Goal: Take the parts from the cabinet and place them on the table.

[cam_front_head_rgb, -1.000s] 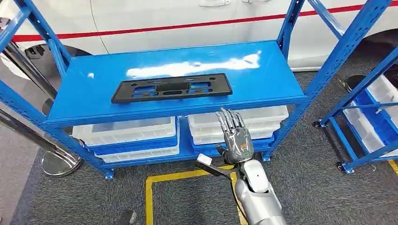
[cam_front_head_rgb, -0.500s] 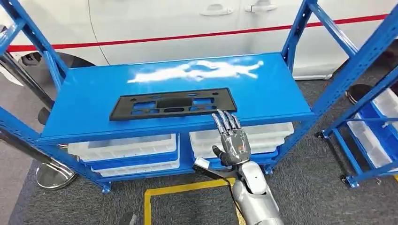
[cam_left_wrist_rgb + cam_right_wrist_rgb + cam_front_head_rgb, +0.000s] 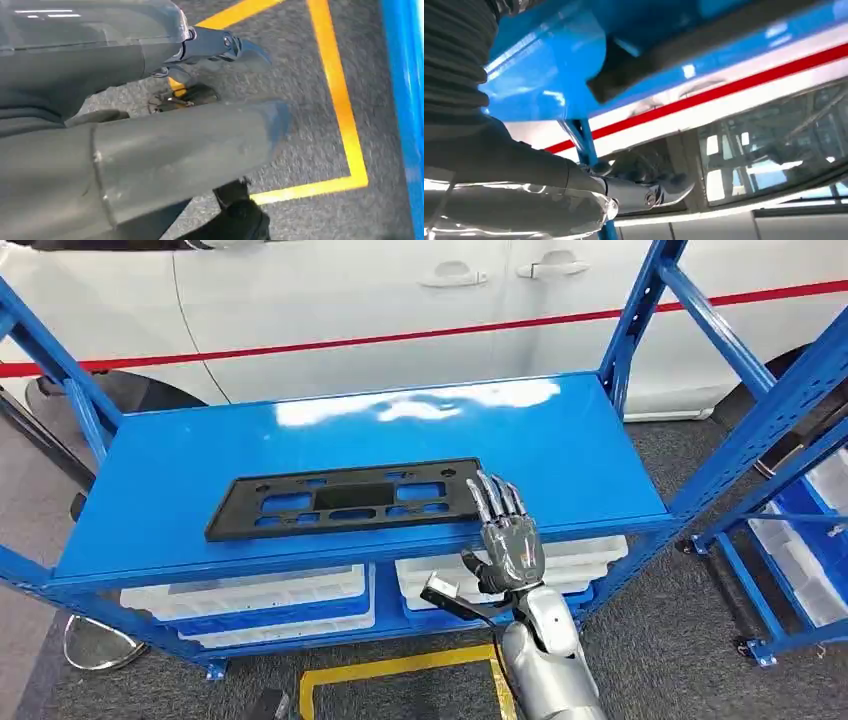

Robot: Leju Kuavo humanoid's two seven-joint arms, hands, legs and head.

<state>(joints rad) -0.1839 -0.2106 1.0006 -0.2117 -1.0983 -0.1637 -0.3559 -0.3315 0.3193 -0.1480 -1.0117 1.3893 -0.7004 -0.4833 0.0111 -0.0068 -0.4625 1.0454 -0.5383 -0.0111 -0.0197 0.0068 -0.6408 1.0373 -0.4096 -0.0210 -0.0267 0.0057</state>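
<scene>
change: against the earlier frames the whole view has shifted, so the camera moved closer to the rack; right hand now sits higher, its fingertips reaching the shelf's front edge.
left hand [image 3: 150, 155]: hangs over grey carpet and a yellow floor line [image 3: 345, 130]; grip state cannot be told, view blurred.
part [image 3: 345, 498]: flat black plate with cut-outs, lying on the blue shelf [image 3: 580, 455] near its front edge, untouched.
right hand [image 3: 505, 540]: released, fingers straight and apart, holding nothing, just beside the part's right end.
bins [image 3: 250, 592]: white trays on the lower shelf.
risk: judged, fingers could push the thin plate backward instead of getting under it; grasping one end alone may tilt and drop it.
</scene>
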